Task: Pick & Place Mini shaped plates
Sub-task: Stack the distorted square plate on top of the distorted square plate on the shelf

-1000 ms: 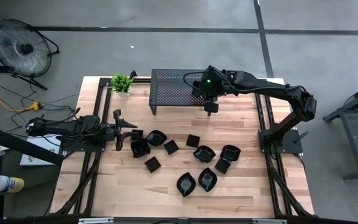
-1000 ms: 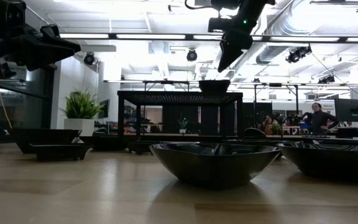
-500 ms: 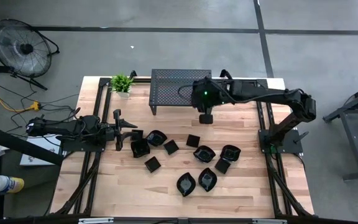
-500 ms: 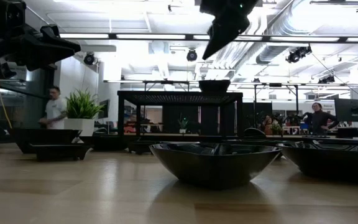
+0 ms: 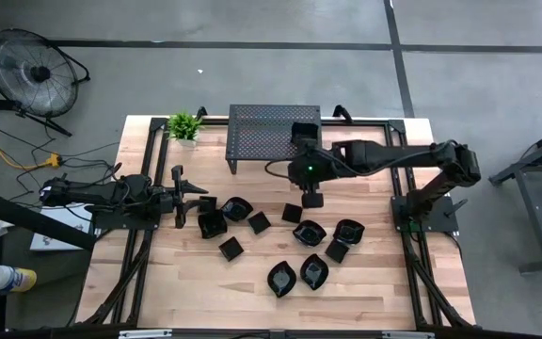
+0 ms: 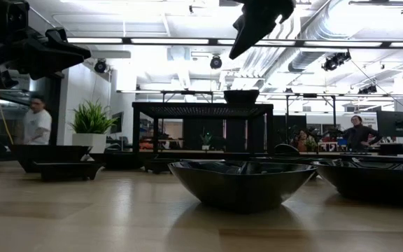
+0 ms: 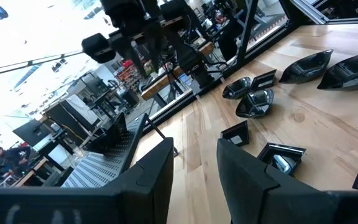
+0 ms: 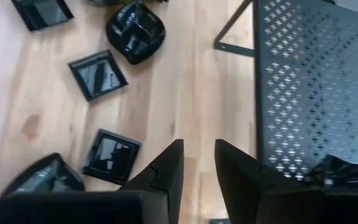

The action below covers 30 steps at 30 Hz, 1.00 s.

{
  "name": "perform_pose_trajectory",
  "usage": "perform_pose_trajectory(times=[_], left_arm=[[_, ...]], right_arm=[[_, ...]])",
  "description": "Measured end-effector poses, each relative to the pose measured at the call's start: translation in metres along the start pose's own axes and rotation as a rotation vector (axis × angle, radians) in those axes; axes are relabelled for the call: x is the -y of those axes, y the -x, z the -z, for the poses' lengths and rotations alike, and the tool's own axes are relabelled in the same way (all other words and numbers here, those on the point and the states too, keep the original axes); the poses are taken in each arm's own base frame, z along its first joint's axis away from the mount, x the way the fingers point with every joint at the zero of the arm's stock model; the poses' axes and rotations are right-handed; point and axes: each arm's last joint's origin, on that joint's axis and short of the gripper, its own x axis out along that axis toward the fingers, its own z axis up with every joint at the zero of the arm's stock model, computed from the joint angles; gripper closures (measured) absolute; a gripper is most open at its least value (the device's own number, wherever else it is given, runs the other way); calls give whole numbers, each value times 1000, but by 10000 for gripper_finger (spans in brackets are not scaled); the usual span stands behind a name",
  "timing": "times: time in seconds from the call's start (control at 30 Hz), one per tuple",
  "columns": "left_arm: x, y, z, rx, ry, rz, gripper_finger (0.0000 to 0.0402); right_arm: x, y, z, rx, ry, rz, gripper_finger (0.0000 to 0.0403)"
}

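I have the right gripper (image 5: 314, 200) hanging above bare counter (image 5: 374, 282), just in front of the perforated stand (image 5: 262, 132); its fingers (image 8: 163, 171) stand a little apart with nothing between them; the nearest mini shaped plates (image 5: 280, 240) lie below and just beyond the fingertips, a small square one (image 5: 293, 213) closest, none touching; one more dish (image 5: 305, 130) sits up on the stand's top, behind the gripper; the left gripper (image 5: 179, 195) waits at the left side of the counter, fingers (image 7: 157, 171) narrowly parted and empty, with a square plate (image 5: 212, 223) just beside its tips.

Compared with a second ago, the right arm has swung off the stand and forward toward the scattered group; the left arm has not moved; the plates lie as before.

The plates are tiny, glossy and black; some are square with raised rims, some leaf-shaped (image 5: 281, 279), some roundish (image 5: 236, 208); they lie spread across the middle and front of the counter, mostly apart, a few nearly touching.
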Motion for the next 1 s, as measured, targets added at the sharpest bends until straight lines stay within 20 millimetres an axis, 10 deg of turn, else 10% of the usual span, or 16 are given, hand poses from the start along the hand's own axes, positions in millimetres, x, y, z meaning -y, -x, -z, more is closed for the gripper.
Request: perform_pose_trajectory(times=[1.0], left_arm=[[0,-4,3,-73,16,-47,266]], right_arm=[[-111,-24,41,-54,-40,-36,320]])
